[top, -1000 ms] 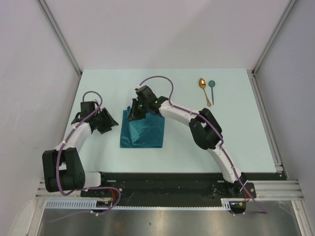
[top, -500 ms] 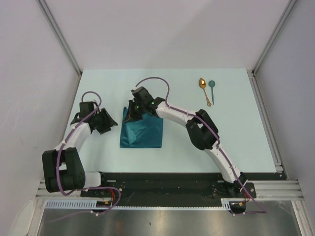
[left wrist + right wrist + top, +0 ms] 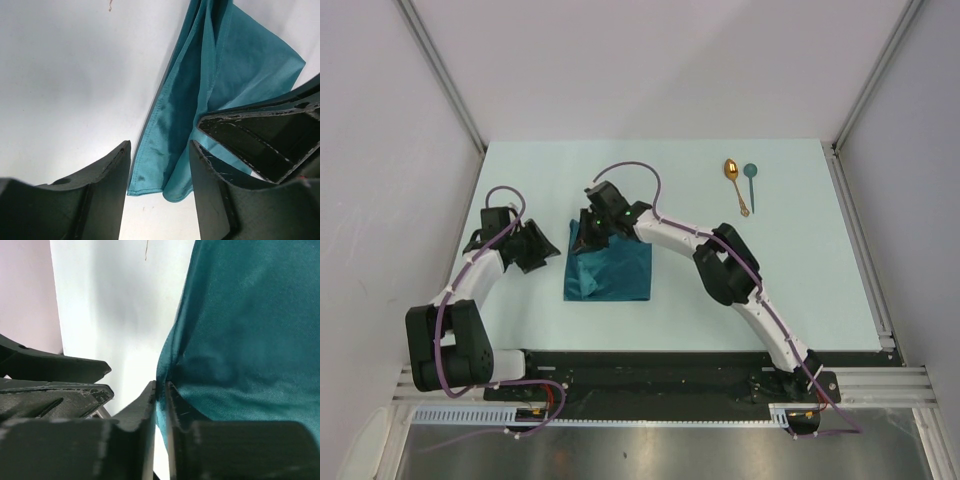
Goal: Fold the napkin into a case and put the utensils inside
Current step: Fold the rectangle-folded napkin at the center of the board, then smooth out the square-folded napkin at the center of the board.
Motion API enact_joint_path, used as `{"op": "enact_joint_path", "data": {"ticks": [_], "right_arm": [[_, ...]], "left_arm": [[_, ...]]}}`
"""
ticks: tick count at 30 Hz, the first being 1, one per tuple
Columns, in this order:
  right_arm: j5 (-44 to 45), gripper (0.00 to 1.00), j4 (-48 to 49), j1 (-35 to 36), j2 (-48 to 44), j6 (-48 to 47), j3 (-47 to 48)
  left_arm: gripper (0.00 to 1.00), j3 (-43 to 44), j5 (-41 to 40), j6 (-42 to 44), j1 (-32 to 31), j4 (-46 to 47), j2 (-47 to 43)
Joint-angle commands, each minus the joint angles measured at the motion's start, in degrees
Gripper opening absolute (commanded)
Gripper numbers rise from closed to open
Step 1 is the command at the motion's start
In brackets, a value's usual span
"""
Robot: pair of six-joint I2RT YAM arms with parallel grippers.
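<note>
Teal shiny cloth napkin (image 3: 610,272): part-folded, lying mid-worktop (image 3: 800,280).
Left gripper (image 3: 535,248): jaws apart, empty, beside the cloth's left edge.
Right gripper (image 3: 592,225): pinched its folded flap's edge; carried it leftward this last second, case unfinished.
Slender gold metal spoon (image 3: 734,180), teal spoon (image 3: 751,180): far right, unmoved.

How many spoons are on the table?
2. The gold spoon and the teal spoon lie side by side at the far right, apart from the napkin, which could hide others.

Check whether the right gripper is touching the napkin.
Touching. In the right wrist view the right gripper has its fingers pinched shut on the napkin, with cloth squeezed between them.
</note>
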Motion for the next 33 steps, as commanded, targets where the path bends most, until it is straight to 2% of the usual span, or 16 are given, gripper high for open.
{"op": "enact_joint_path", "data": {"ticks": [1,2,4,5,8,9,10,13,16,19,21,26,33], "right_arm": [[-2.95,0.26,-0.2,0.19,1.15,-2.35,4.15],[-3.13,0.37,-1.07,-0.16,0.63,-2.88,4.24],[-2.87,0.48,-3.18,-0.43,-2.97,-5.34,2.23],[-2.78,0.59,-3.54,-0.86,-4.64,-6.56,-1.18],[-1.82,0.67,-5.21,-1.57,-12.19,-10.7,-7.95],[-1.64,0.68,-3.3,-1.66,-14.56,-11.49,-15.03],[-2.07,0.69,-2.49,-1.83,-17.63,-13.06,-17.71],[-2.52,0.66,-0.83,-2.01,-22.04,-13.87,-28.34],[-1.11,0.56,2.96,-2.27,-24.42,-13.7,-35.89],[-1.46,0.38,5.51,-2.71,-26.45,-13.7,-40.57],[-1.46,0.33,6.38,-2.89,-27.76,-13.69,-42.6],[-0.41,0.27,9.37,-4.03,-31.45,-13.52,-50.85],[-2.78,0.22,15.26,-5.88,-32.43,-10.54,-56.23]], "left_arm": [[0.57,-0.74,2.52,0.76,0.62,2.15,-2.46],[0.59,-1.01,2.43,0.76,0.71,2.5,-2.9],[0.62,-1.27,2.61,1.11,0.71,2.77,-3.69],[0.62,-1.36,2.69,1.29,0.71,2.77,-3.87],[0.62,-1.54,3.66,1.55,0.54,3.56,-4.05],[0.62,-1.45,4.1,1.29,0.62,3.73,-3.79],[0.6,-1.45,6.02,1.2,0.62,4.0,-3.61],[0.54,-0.92,10.15,1.29,-0.69,5.57,-2.29],[0.53,0.39,10.44,1.99,-4.9,5.32,-0.71],[0.52,0.66,10.43,0.42,-9.55,7.42,0.87],[0.53,1.45,9.64,-0.29,-12.55,8.3,2.79],[0.52,7.77,8.77,0.14,-17.56,5.76,11.06],[0.46,12.87,4.98,2.87,-21.52,-1.26,19.24]]}}
